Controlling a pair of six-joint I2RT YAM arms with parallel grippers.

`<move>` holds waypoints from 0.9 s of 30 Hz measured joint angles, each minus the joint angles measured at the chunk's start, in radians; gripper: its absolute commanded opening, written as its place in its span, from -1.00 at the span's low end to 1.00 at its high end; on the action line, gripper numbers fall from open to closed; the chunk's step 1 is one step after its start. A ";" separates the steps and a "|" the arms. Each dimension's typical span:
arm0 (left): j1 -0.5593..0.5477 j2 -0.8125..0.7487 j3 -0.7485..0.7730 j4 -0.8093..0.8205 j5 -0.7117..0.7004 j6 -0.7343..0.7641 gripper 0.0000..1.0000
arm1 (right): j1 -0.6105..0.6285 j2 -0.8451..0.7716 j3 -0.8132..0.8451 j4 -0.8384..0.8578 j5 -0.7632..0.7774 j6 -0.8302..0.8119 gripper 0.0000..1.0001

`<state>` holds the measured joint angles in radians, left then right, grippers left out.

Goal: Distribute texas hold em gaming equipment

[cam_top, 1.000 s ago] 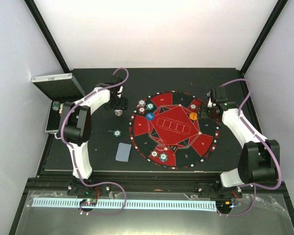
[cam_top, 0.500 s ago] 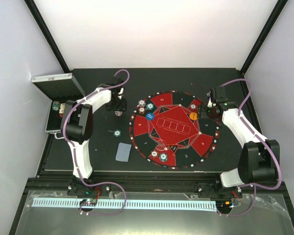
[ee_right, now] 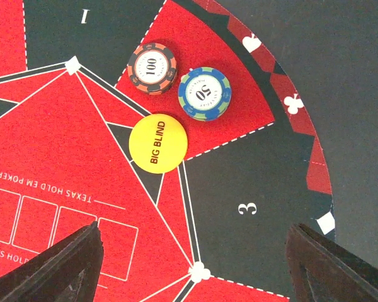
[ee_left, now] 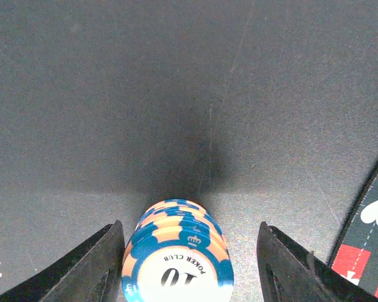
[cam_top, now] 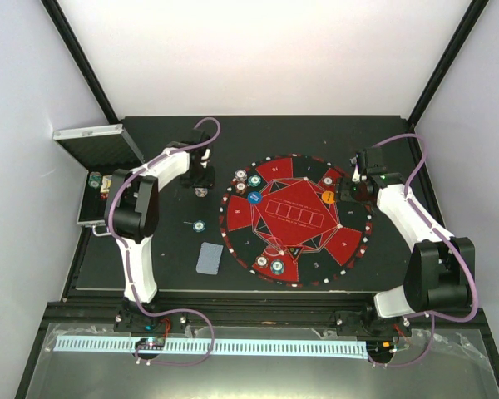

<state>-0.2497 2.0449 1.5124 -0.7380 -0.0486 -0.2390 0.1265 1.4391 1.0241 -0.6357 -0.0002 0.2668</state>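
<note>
A stack of blue-and-orange poker chips [ee_left: 176,258] marked 10 stands on the black table, left of the round mat [cam_top: 298,218]. My left gripper [ee_left: 190,242] straddles it. The left finger touches the stack; a gap remains at the right finger [ee_left: 290,270], so it is open. From above, this gripper [cam_top: 201,189] is near the table's back left. My right gripper [ee_right: 195,245] hangs open over the mat's section 3, holding nothing. Ahead of it lie a red 100 chip stack [ee_right: 152,67], a blue 50 chip stack [ee_right: 205,94] and a yellow Big Blind button [ee_right: 159,142].
More chip stacks [cam_top: 248,180] and a blue button [cam_top: 254,198] sit at the mat's upper left, and two stacks [cam_top: 269,264] at its near edge. A lone chip [cam_top: 199,224] and grey-blue cards [cam_top: 209,258] lie left of the mat. The open metal case [cam_top: 87,141] stands far left.
The left gripper's jaws have narrowed around the blue-and-orange chip stack. The right arm has not moved.
</note>
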 measured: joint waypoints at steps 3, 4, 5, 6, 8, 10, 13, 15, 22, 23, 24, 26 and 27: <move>0.000 0.007 0.000 -0.003 0.000 0.000 0.20 | 0.000 0.000 0.000 0.000 -0.001 0.000 0.61; 0.000 0.009 0.000 -0.003 0.000 0.000 0.20 | 0.000 0.000 0.000 0.000 -0.001 0.000 0.60; 0.000 0.010 0.001 -0.004 0.000 0.000 0.19 | 0.000 0.000 0.000 0.000 -0.001 0.000 0.60; 0.000 0.011 0.002 -0.005 0.000 0.000 0.17 | 0.000 0.000 0.000 0.000 -0.001 0.000 0.60; 0.000 0.013 0.003 -0.006 0.000 0.000 0.13 | 0.000 0.000 0.000 0.000 -0.001 0.000 0.61; 0.000 0.013 0.004 -0.006 -0.003 0.000 0.09 | 0.000 0.000 0.000 0.000 -0.001 0.000 0.60; 0.000 0.013 0.004 -0.007 -0.007 -0.001 0.05 | 0.000 0.000 0.000 0.000 -0.001 0.000 0.60; 0.000 0.013 0.004 -0.009 -0.008 -0.001 0.04 | 0.000 0.000 0.000 0.000 -0.001 0.000 0.60; 0.001 0.013 0.004 -0.011 -0.016 -0.001 -0.03 | 0.000 0.000 0.000 0.000 -0.001 0.000 0.60; 0.001 0.013 0.004 -0.011 -0.017 0.000 -0.04 | 0.000 0.000 0.000 0.000 -0.001 0.000 0.60; 0.002 0.013 0.004 -0.011 -0.018 0.000 -0.05 | 0.000 0.000 0.000 0.000 -0.001 0.000 0.60; 0.002 0.013 0.004 -0.012 -0.019 -0.001 -0.07 | 0.000 0.000 0.000 0.000 -0.001 0.000 0.60; 0.003 0.013 0.004 -0.013 -0.019 0.000 -0.09 | 0.000 0.000 0.000 0.000 -0.001 0.000 0.60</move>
<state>-0.2470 2.0579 1.5162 -0.7506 -0.0677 -0.2394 0.1265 1.4391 1.0241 -0.6357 -0.0013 0.2668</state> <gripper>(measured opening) 0.474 0.802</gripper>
